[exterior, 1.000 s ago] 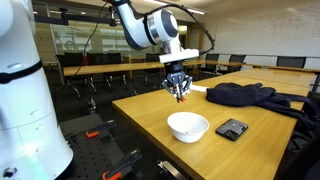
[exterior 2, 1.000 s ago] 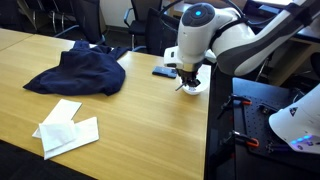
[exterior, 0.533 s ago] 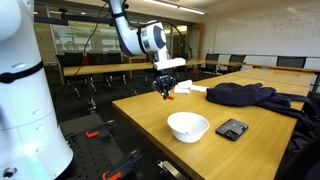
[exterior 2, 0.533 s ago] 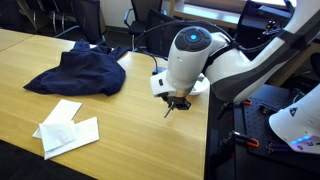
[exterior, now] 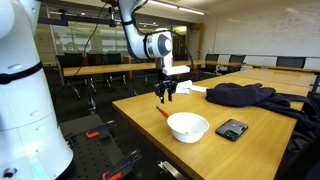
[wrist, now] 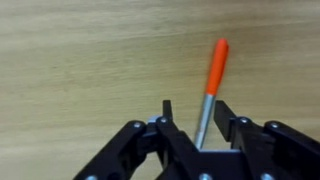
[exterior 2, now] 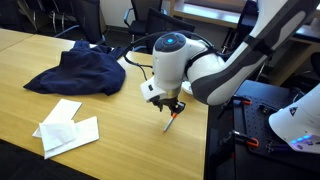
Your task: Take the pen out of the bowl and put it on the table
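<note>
Well, my jaws stand apart with nothing clamped; my gripper (exterior 2: pixel 173 105) hangs just above the pen (exterior 2: pixel 169 124), which seems to lie flat on the table (exterior 2: pixel 110 140), out of the bowl (exterior: pixel 188 126) and near it. To finish well I should rise straight up, keeping both fingers (wrist: pixel 166 112) clear so the pen does not roll

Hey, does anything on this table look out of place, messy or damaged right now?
A dark blue garment lies crumpled on the table, and white papers sit askew near it, overlapping. Nothing looks spilled or broken; the pen lies flat on the table.
</note>
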You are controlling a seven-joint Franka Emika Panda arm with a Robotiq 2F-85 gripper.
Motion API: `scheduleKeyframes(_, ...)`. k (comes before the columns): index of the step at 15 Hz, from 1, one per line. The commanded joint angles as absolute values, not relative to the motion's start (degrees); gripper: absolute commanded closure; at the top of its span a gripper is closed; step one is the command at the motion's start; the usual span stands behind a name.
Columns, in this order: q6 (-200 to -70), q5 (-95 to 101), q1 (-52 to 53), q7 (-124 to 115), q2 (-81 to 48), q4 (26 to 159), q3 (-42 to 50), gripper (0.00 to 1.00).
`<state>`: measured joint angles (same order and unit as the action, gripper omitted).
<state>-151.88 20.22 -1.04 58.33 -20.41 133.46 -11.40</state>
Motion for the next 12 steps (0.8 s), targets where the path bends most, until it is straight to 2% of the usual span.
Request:
scheduleKeyframes(1,-143.2,11.9,-3.1,57.3,-15.9,133.4,-11.4,0.17)
scheduleKeyframes(3,-139.8,9.3,-3.4,55.2,-13.5,133.2,-9.5,0.02)
scheduleKeyframes(4,-138.3,8.2,-3.5,53.9,-12.2,133.2,-8.6,0.0)
scheduleKeyframes(12,-132.8,11.4,-1.6,30.9,-8.4,132.5,-3.9,0.0)
